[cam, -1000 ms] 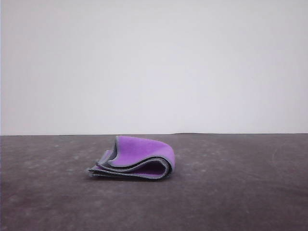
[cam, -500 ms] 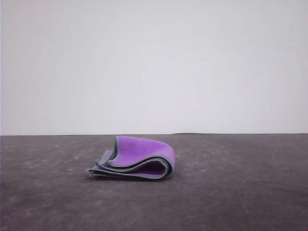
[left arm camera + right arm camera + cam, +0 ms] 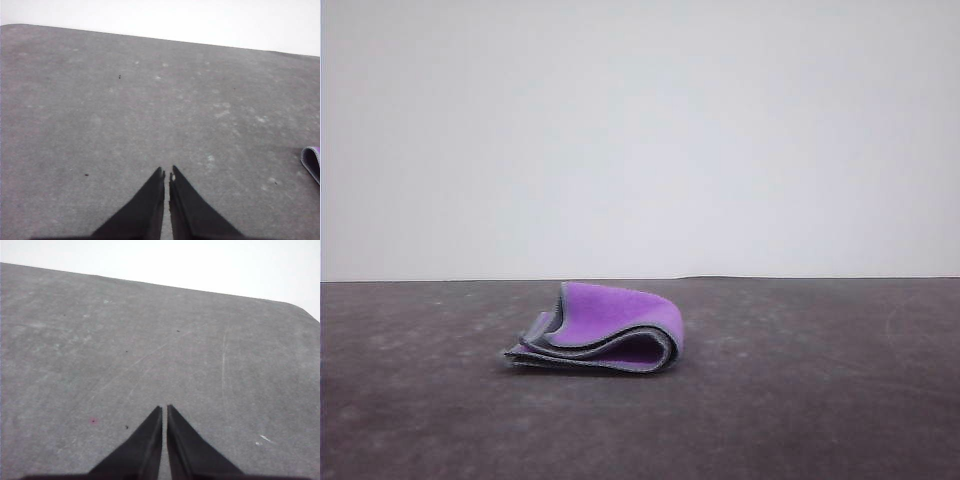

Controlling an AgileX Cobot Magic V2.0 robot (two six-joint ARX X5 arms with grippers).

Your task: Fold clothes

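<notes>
The clothes (image 3: 605, 335) are a small cloth lying folded in loose layers on the dark table, bright purple face up, with dark grey-blue and light grey edges showing along its front. A corner of the clothes (image 3: 312, 161) peeks in at the edge of the left wrist view. My left gripper (image 3: 167, 174) is shut over bare table, well apart from that corner, with nothing between its black fingers. My right gripper (image 3: 164, 408) is also shut and holds nothing, above bare table.
The dark grey table (image 3: 800, 400) is scuffed and speckled, and its far edge meets a plain white wall (image 3: 640, 130). A rounded table corner (image 3: 300, 307) appears in the right wrist view.
</notes>
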